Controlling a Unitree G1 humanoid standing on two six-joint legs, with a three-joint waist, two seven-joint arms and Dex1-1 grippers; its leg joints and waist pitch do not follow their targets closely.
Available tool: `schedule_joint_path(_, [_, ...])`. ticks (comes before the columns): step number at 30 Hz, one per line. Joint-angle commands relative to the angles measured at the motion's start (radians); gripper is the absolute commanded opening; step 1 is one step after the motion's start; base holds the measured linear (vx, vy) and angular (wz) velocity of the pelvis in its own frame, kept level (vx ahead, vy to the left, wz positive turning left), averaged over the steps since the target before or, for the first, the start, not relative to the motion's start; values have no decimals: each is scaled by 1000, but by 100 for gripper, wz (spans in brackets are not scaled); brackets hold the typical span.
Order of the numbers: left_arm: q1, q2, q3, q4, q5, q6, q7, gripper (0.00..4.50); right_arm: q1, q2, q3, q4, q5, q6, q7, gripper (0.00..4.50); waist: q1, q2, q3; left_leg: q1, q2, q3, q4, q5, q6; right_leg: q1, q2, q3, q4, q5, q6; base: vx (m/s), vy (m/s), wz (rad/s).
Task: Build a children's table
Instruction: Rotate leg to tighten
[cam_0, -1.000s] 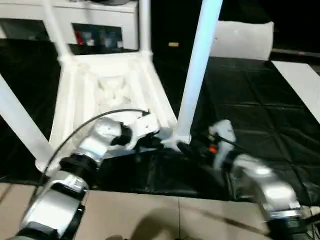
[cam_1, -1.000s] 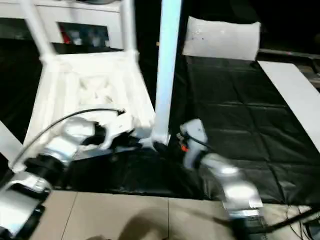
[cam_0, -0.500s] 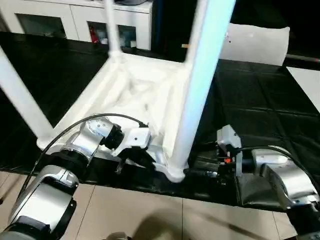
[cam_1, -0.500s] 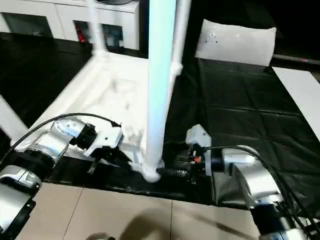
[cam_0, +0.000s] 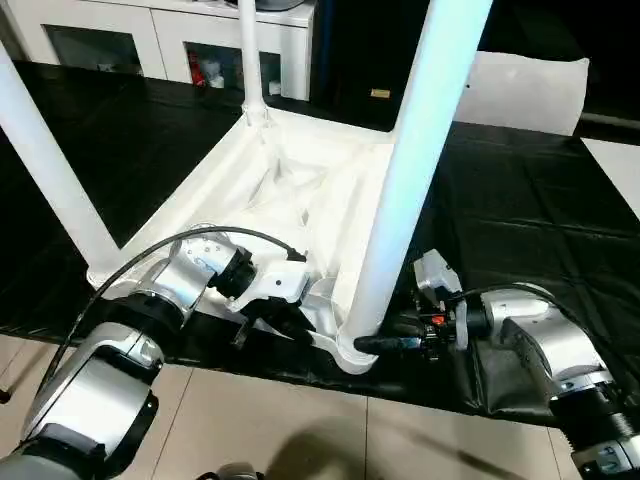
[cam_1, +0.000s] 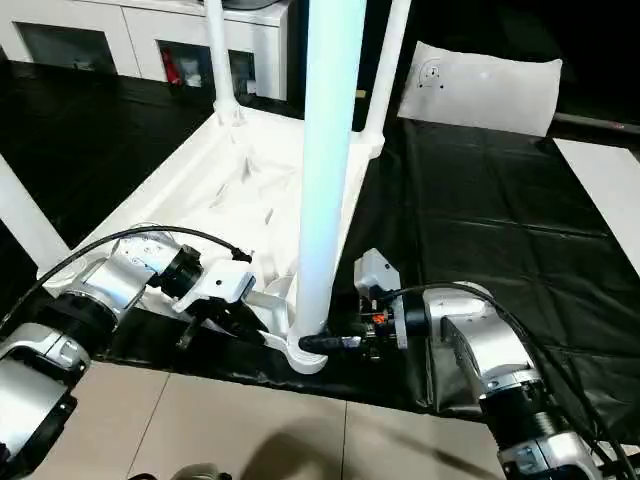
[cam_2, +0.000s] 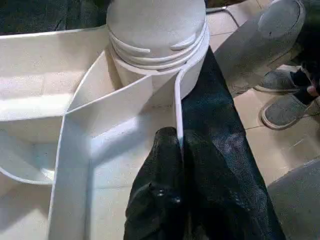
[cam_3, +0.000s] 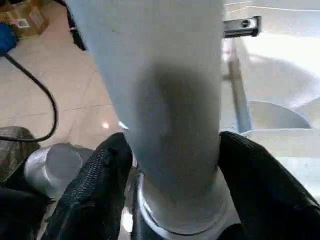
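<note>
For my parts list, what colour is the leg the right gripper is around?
White leg; clearest in right eye view.

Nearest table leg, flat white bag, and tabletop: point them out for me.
nearest table leg (cam_0: 410, 180), left eye view, middle of its shaft
flat white bag (cam_1: 485, 88), right eye view, its centre
tabletop (cam_0: 290, 190), left eye view, ribbed underside

Black mat (cam_0: 520, 230) on beige tiles (cam_0: 250, 420) — white cabinets (cam_0: 170, 40) behind (doors glazed).
</note>
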Motion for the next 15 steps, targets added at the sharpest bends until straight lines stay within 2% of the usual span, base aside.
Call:
schedule_joint_path(1, [-19, -12, -68, 4, 25, -36, -45, 0, -21, -5, 7, 8, 19, 10, 30, 252, -4, 1, -64, 9, 71, -16, -69, -105, 57, 51, -100, 57, -60, -98, -248, 0, 0, 0])
schedule_joint_path(3, [-22, -12, -68, 11, 26, -39, -45, 0, -24, -3, 7, 14, 20, 13, 35, 222, -4, 3, -66, 9, 72, -16, -69, -97, 52, 51, -99, 57, -58, -84, -249, 0, 0, 0])
schedule_joint_path(6, [-22, -11, -67, 15, 28, -42, -45, 0, -24, -2, 6, 13, 23, 20, 36, 212, -4, -1, -67, 9, 72, -15, -68, -84, 57, 51, -99, 56, -53, -44, -258, 0, 0, 0])
schedule_joint_path(8, [-20, -14, -54, 20, 30, -33, -45, 0, -18, 1, 3, 0, 35, 40, 32, 204, -3, 1, -67, 9, 71, -15, -67, -86, 58, 52, -99, 56, -55, -50, -258, 0, 0, 0])
schedule_joint_path(12, [-3, -36, -8, 6, -3, 44, -19, 0, 13, 22, -24, -47, 70, 109, -23, 202, -2, 2, -66, 10, 72, -15, -67, -82, 57, 52, -99, 56, -55, -54, -258, 0, 0, 0])
schedule_joint_path(13, [3, -44, 5, -3, -16, 74, 2, 0, 29, 33, -33, -69, 79, 130, -54, 202, -2, 6, -65, 11, 73, -15, -69, -87, 52, 50, -99, 57, -56, -58, -258, 0, 0, 0])
schedule_joint_path(15, [8, -52, 16, -10, -25, 100, 27, 0, 46, 44, -39, -93, 85, 152, -85, 202, -4, 2, -63, 9, 72, -16, -72, -110, 43, 52, -99, 57, -59, -95, -250, 0, 0, 0])
